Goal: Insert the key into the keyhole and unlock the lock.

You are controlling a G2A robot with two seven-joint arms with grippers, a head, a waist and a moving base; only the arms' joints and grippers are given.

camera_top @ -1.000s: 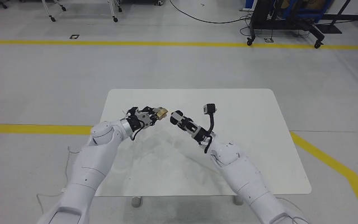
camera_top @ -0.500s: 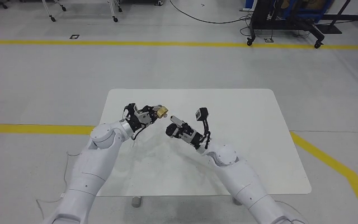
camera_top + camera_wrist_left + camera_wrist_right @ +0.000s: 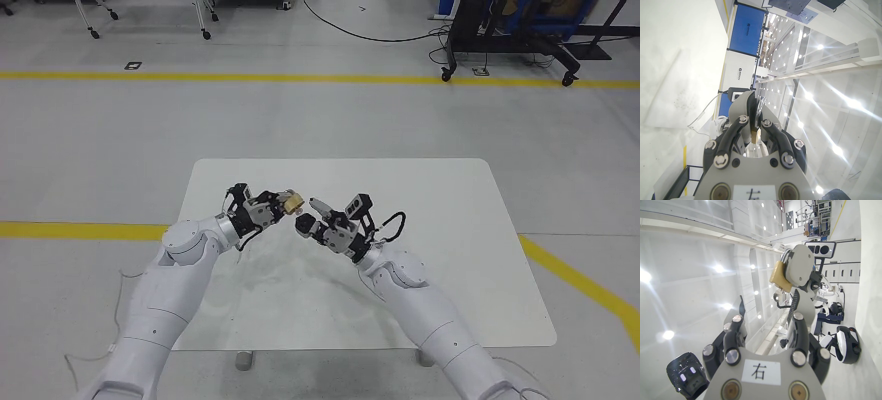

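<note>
- Above the white table point(image 3: 450, 190), between your two pincers, is where the whole job sits: your left pincer point(image 3: 757, 101) is clamped on the brass padlock point(image 3: 780, 275), gripping it up near the steel shackle point(image 3: 785, 255), close to its fingertips.
- That hold looks chosen to let the padlock's body stick out sideways past the left pincer's fingers. Its bottom end, where the keyhole should be, is left free and turned towards your right pincer point(image 3: 768, 295).
- Your right pincer stands apart, with nothing pinched between its fingers point(image 3: 796, 306).
- Just under the padlock's bottom end hangs a small round silver piece, most likely the head of the key point(image 3: 776, 296). I judge the key is already seated in the keyhole, though it is too small to be sure.
- From the right pincer, the key's head lies just ahead of the fingertips and in line with the gap, nearer the ribbed finger than the thin dark one. The padlock's body lies beyond it.
- From the left pincer, the key lies off to the side of the fingers, past the padlock's body.
- Your next move probably calls for closing squarely on the key's head and turning it. Watch that the padlock does not swivel in the left pincer when you twist.
</note>
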